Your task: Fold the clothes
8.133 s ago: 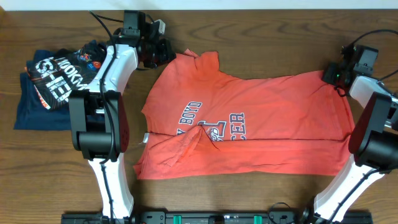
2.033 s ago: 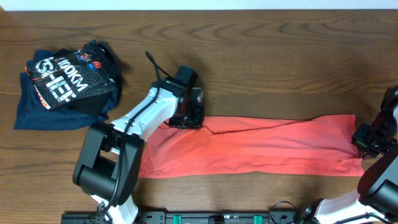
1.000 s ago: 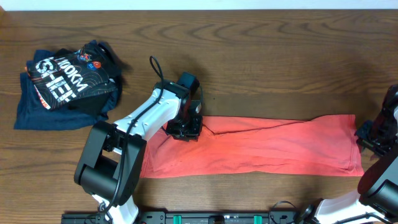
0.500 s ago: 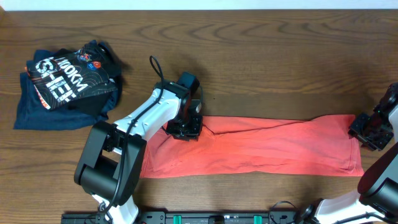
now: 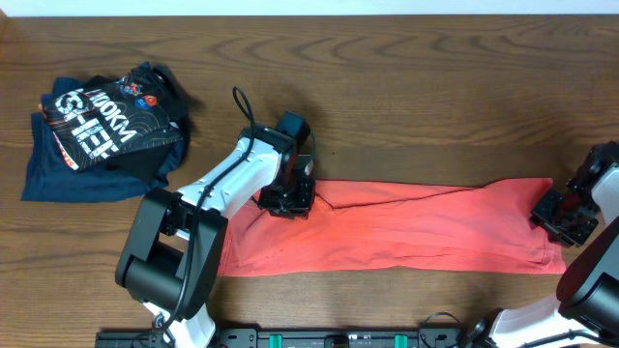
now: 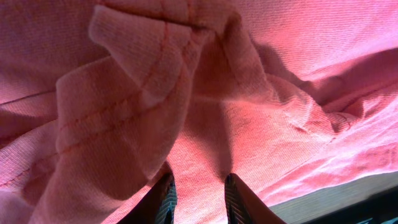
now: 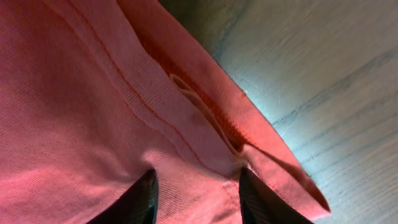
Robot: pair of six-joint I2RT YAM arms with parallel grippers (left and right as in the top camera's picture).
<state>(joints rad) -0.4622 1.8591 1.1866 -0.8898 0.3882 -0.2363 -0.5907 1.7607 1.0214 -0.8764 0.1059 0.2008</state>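
The coral-red shirt (image 5: 416, 227) lies on the table (image 5: 406, 87) as one long flat band, stretched from one hand to the other, so the first lengthwise fold looks done and the crosswise fold is the step in hand. The left gripper (image 5: 287, 200) sits on the band's upper corner at its own end, its jaws drawn to a narrow gap with nothing held between them. The right gripper (image 5: 559, 217) rests over the far end, jaws parted wider and holding nothing - the hem lies flat beneath them, bare wood just past it. The next move probably calls for the right hand to take a firm hold of its end and carry it across toward the left one, keeping the edges lined up. There is one red shirt, two grippers, and one heap of dark clothes (image 5: 97, 135) well out beyond the left hand - how many pieces are in it I cannot tell.
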